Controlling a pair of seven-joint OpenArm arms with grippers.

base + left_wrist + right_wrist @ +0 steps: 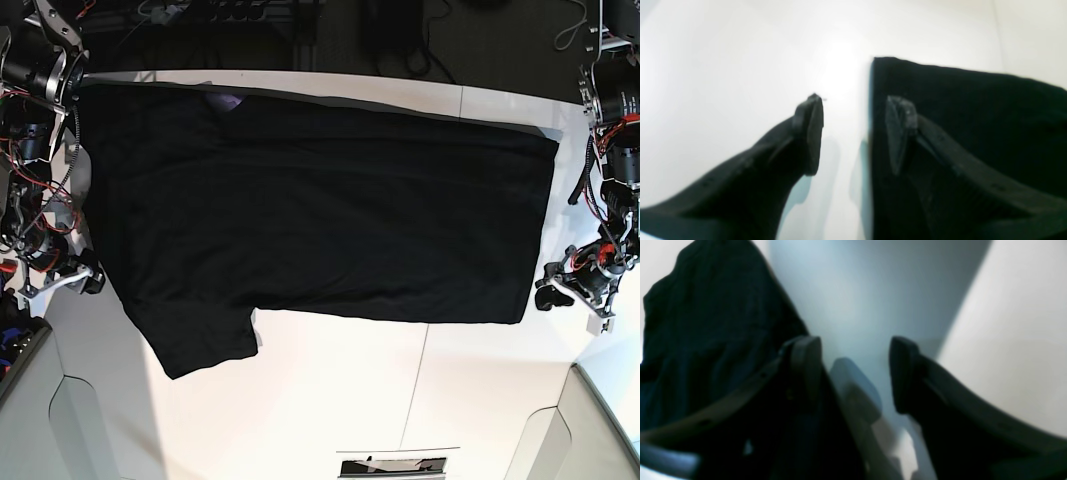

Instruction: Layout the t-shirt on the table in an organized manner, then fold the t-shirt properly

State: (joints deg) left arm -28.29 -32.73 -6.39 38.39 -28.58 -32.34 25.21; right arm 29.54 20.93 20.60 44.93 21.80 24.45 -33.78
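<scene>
T-shirt (320, 210) lies spread flat, print side down, across the far half of the desk (400, 400), one sleeve pointing toward the near left corner. Left hand (853, 133) part open, empty, straddling the shirt's edge. Right hand (855, 373) part open, empty, beside the cloth.

the t-shirt (320, 210) lies spread flat across the table (400, 400).

**Setting: robotics lab bench**

We note a white table (330, 400) flanked by two arm mounts with exposed red wiring (30, 215), and a dark strip of cables and equipment (250, 25) behind its far edge
</scene>
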